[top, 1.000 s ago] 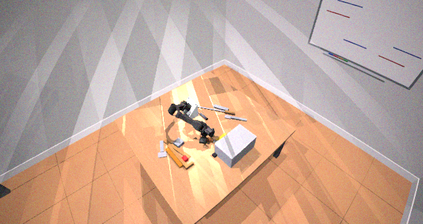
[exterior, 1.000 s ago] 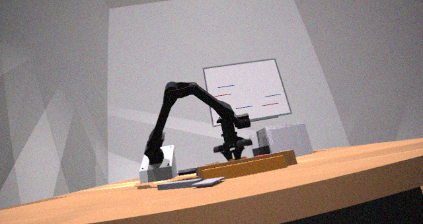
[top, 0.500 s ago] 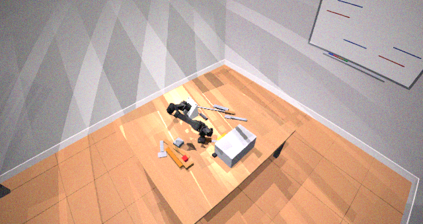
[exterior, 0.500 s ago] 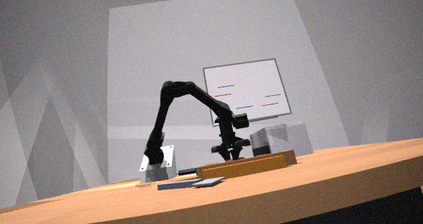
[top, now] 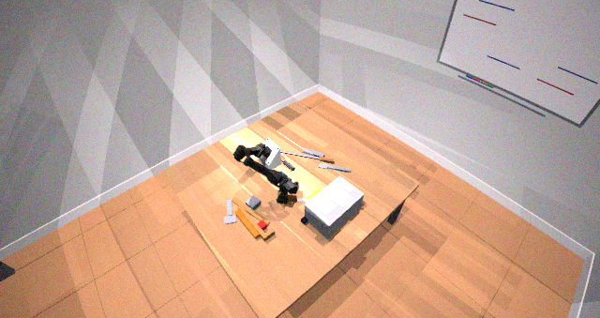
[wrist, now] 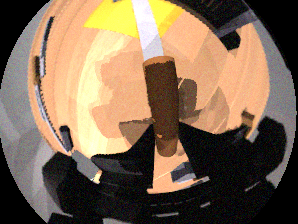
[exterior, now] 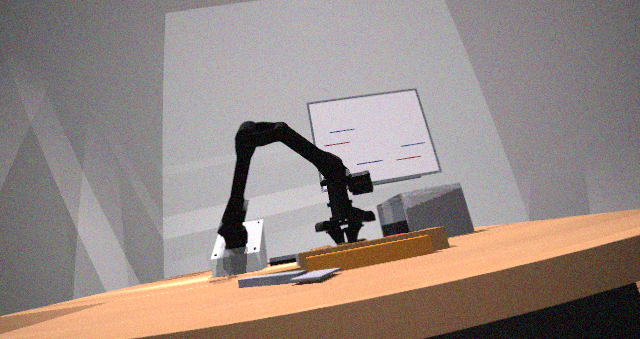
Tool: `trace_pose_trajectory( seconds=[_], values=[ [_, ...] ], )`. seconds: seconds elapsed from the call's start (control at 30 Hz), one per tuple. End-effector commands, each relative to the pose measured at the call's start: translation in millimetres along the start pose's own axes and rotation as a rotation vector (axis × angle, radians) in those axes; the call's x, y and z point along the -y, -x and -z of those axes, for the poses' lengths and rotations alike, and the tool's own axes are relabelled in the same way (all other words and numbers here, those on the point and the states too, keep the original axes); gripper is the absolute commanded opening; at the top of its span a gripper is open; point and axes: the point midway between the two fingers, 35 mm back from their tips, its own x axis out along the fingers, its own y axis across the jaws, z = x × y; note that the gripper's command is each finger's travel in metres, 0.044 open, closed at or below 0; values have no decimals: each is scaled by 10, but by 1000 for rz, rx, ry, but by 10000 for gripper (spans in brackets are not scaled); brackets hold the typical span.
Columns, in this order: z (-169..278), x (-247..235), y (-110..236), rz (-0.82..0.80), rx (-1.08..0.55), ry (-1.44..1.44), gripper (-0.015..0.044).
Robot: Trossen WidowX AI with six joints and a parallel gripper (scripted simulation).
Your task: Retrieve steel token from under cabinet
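wrist cam only: gripper (wrist: 161,156) clamped on a brown-handled tool (wrist: 161,99), blade reaching the yellow marked area (wrist: 120,18), arm bent down beside cabinet (top: 334,205), token not visible

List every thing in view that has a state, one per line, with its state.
Gripper: jaws shut on the brown-handled tool, low over the table.
Brown-handled tool: held by its handle, flat grey blade pointing at the yellow marked area.
Cabinet: standing on the table, token not visible.
Orange bars: lying flat, untouched.
Red block: resting on the bars.
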Motion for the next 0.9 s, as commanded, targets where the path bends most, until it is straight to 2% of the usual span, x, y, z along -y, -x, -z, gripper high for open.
trace_pose_trajectory(
  seconds=[0.0,0.87],
  values=[
    [77,-6,-10,-4,-1,-1,0],
    [420,20,-11,-4,-3,0,0]
  ],
)
